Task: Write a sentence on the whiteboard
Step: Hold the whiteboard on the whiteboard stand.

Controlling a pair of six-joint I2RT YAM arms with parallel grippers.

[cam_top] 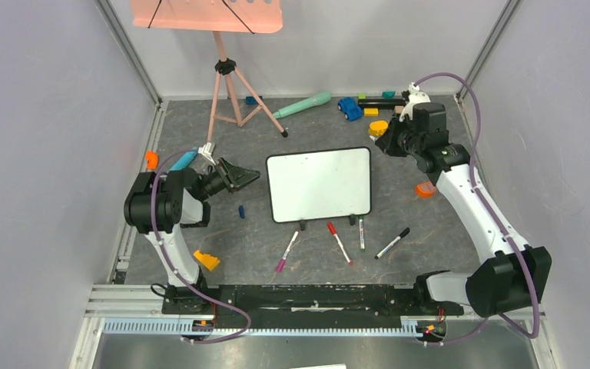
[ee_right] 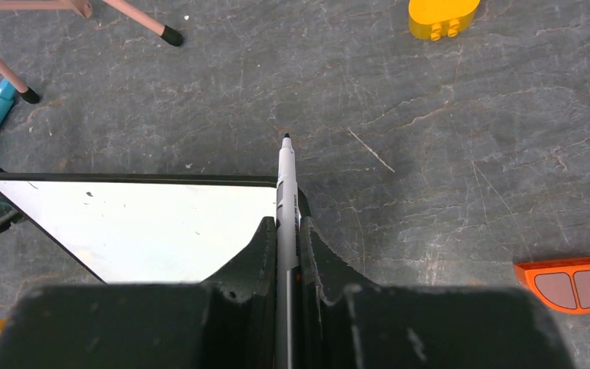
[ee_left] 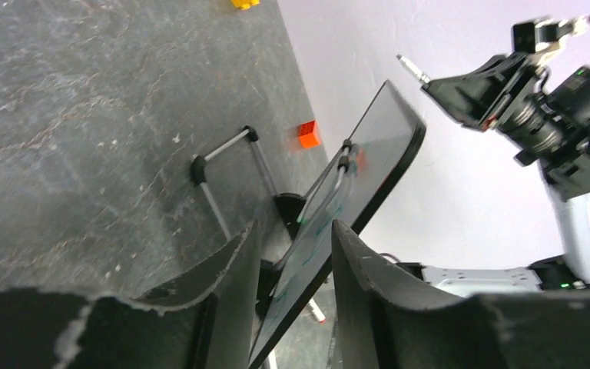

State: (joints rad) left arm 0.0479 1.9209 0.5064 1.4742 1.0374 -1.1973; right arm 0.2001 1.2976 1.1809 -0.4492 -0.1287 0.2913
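The whiteboard (cam_top: 319, 184) stands tilted on its two black feet mid-table, its face blank white; the sentence is not in view. My left gripper (cam_top: 252, 177) is at the board's left edge. In the left wrist view the board (ee_left: 384, 146) runs edge-on and slantwise between the fingers of the left gripper (ee_left: 292, 227), which are open around it. My right gripper (cam_top: 390, 138) hovers off the board's upper right corner. It is shut on a white marker (ee_right: 286, 184) whose bare dark tip points ahead, just right of the board's corner (ee_right: 146, 223).
Loose markers lie in front of the board: pink (cam_top: 287, 251), red (cam_top: 339, 243), a third (cam_top: 361, 233) and black (cam_top: 392, 243). A blue cap (cam_top: 241, 211) sits at its left. The salmon music stand (cam_top: 219, 69) and toys (cam_top: 349, 108) are at the back. An orange piece (cam_top: 425, 189) lies right.
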